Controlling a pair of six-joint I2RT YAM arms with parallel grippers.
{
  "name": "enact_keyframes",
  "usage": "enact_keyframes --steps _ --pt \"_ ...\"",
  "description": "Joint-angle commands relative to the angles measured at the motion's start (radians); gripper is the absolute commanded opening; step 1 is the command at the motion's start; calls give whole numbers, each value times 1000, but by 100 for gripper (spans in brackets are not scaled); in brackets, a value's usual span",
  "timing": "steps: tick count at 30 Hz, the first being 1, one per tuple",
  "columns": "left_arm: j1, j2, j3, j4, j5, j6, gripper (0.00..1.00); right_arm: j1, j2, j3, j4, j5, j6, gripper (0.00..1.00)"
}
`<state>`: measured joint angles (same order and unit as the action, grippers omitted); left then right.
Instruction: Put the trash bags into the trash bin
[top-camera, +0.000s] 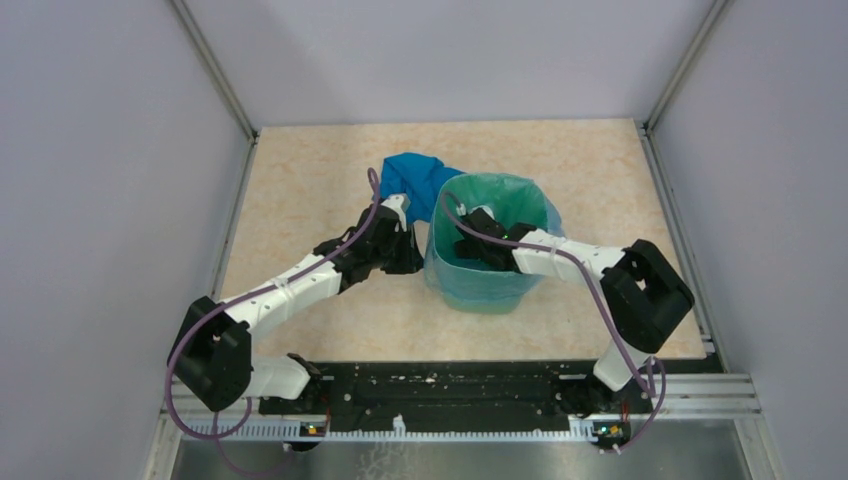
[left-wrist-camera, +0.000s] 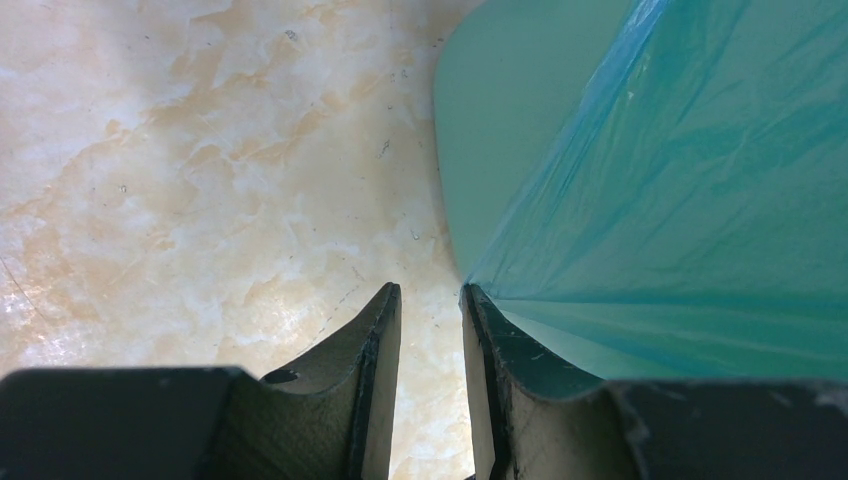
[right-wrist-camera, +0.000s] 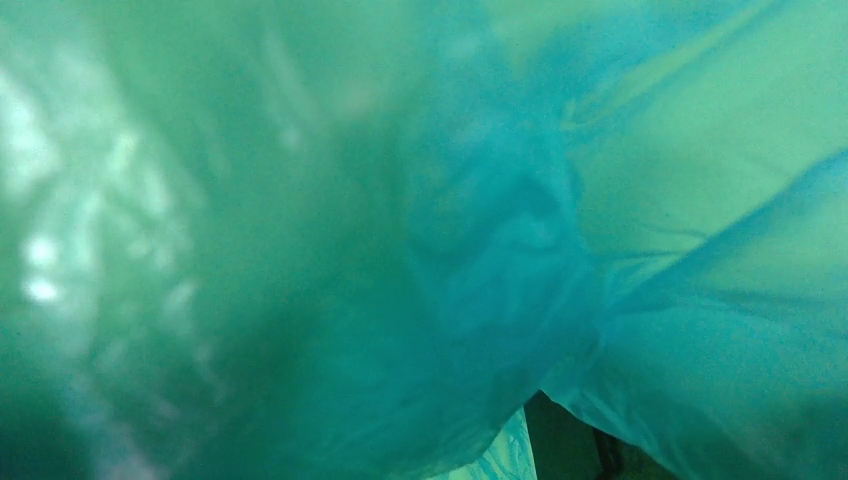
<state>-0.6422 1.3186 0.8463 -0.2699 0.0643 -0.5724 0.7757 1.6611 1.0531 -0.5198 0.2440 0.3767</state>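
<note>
**Bin (top-camera: 500, 300) upright at mid-table, mouth up, with one bag (top-camera: 548, 215) lining it; right gripper (top-camera: 478, 225) inside, left gripper (top-camera: 405, 255) at the bin's left wall.**

I count one bin, one lining bag, one blue plastic bundle (top-camera: 412, 178) and two arms. The bundle lies on the table (top-camera: 300, 180) just beyond the bin's far-left corner. The bin's long axis runs vertical. The bag's film folds over the rim and down the outer wall. Only the overhead view shows the bundle and both arms. The left wrist view adds that the left gripper's jaws stand narrowly apart, with bare table in the gap. There the film's lower edge meets the tip of the right-hand finger (left-wrist-camera: 490, 330) beside the bin wall. The right wrist view shows mostly blurred film, so I cannot tell how the right gripper's jaws stand.
</note>
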Motion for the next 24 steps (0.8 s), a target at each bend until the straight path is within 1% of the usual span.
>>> enact_keyframes --steps 1,16,24 --pt "4 8 15 35 12 22 36 -7 24 -13 41 28 -2 70" --pt "4 2 14 29 7 23 36 -6 85 -54 98 21 2 70" --pt "4 4 17 28 9 25 36 -8 117 -57 100 15 5 70"
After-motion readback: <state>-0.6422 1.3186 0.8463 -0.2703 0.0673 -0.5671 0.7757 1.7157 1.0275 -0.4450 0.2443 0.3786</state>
